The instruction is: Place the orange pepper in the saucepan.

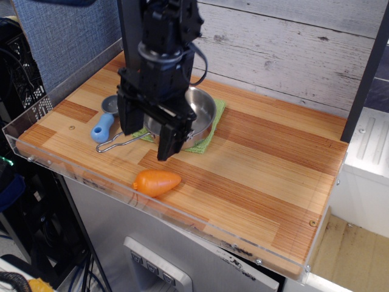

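The orange pepper lies on its side near the front edge of the wooden table. The steel saucepan sits on a green cloth behind it, its wire handle pointing left; the arm hides most of the pan. My black gripper is open, fingers pointing down, one finger at left and one finger at right. It hangs above the pan's front left edge, just behind and above the pepper, holding nothing.
A small grey-and-blue scoop lies left of the pan. A clear plastic rim runs along the table's front and left edges. A plank wall stands behind and a dark post at right.
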Robot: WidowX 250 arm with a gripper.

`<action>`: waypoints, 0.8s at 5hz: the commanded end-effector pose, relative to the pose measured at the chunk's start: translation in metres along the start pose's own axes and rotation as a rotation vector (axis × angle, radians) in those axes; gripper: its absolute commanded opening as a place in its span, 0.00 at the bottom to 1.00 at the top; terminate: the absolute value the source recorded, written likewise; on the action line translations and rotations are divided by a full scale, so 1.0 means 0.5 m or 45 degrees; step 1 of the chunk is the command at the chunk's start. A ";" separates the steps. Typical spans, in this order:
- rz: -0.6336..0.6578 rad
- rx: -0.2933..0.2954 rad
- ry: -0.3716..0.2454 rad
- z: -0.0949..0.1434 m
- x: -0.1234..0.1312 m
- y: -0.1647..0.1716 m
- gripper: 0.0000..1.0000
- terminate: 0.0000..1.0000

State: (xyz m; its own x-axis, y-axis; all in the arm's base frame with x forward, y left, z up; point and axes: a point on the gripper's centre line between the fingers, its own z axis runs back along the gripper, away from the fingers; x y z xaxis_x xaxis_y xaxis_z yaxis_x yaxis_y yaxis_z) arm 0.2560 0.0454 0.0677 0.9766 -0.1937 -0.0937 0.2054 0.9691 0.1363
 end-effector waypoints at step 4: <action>-0.074 -0.100 0.094 -0.084 -0.022 -0.032 1.00 0.00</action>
State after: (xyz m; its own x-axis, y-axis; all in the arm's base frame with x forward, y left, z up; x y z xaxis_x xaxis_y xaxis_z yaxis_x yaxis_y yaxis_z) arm 0.2377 0.0362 0.0192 0.9513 -0.2409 -0.1926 0.2533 0.9665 0.0424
